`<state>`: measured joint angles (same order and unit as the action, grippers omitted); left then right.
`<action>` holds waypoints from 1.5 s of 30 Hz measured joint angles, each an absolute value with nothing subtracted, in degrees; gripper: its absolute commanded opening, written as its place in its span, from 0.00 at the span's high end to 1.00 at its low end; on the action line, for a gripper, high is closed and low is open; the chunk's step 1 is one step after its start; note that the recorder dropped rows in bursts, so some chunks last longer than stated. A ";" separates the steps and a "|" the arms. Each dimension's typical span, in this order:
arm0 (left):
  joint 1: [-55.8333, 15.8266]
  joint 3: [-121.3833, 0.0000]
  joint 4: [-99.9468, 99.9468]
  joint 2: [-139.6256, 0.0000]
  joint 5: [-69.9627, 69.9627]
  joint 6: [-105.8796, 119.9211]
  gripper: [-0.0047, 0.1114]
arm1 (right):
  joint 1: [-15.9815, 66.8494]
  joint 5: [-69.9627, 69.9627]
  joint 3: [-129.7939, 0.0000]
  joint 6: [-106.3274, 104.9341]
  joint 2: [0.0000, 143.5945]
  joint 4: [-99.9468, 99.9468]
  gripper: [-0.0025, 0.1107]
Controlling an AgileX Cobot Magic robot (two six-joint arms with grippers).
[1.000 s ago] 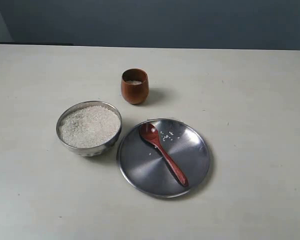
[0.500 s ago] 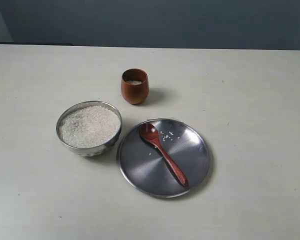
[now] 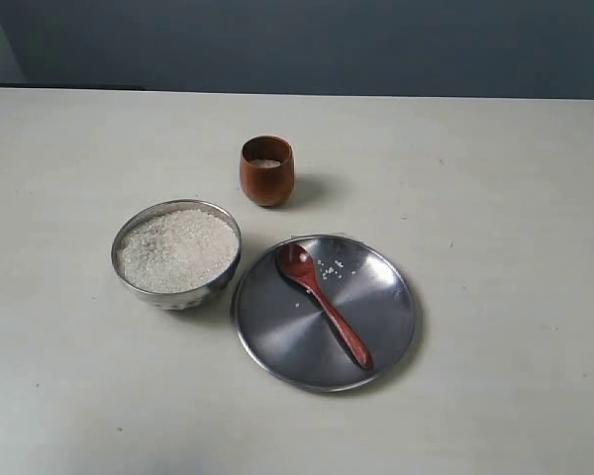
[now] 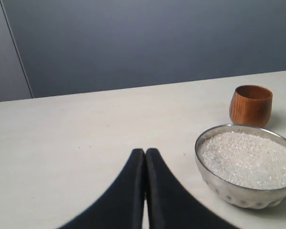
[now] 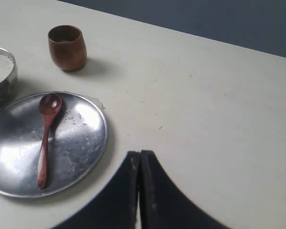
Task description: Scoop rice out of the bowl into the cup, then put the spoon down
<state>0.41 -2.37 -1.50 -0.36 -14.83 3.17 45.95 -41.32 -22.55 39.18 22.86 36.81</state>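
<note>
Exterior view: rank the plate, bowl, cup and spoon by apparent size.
1. plate, widest.
2. bowl.
3. spoon and cup, unsure: the spoon runs longer, the cup is bulkier and sits farther back.

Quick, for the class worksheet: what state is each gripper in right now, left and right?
Left gripper: closed, holding nothing.
Right gripper: closed, holding nothing; the spoon lies on the steel plate.

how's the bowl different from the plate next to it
The bowl is deep and filled with rice; the plate is flat, holding the spoon and a few stray grains. The plate is wider than the bowl. The bowl's wall looks dimpled, the plate's surface smooth. Both are round, shiny metal.
</note>
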 measured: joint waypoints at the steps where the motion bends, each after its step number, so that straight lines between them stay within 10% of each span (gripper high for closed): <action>1: 0.41 -1.97 -1.50 -0.36 -14.95 3.17 0.96 | 45.95 -41.32 -22.55 39.18 22.86 36.81 0.97; 45: 0.41 -0.29 3.41 -0.25 -19.54 0.00 0.96 | 45.95 -41.32 -22.55 39.18 22.86 36.81 0.97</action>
<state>0.41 -0.29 3.41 -0.25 -19.54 0.00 45.95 -41.32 -22.55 39.18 22.86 36.81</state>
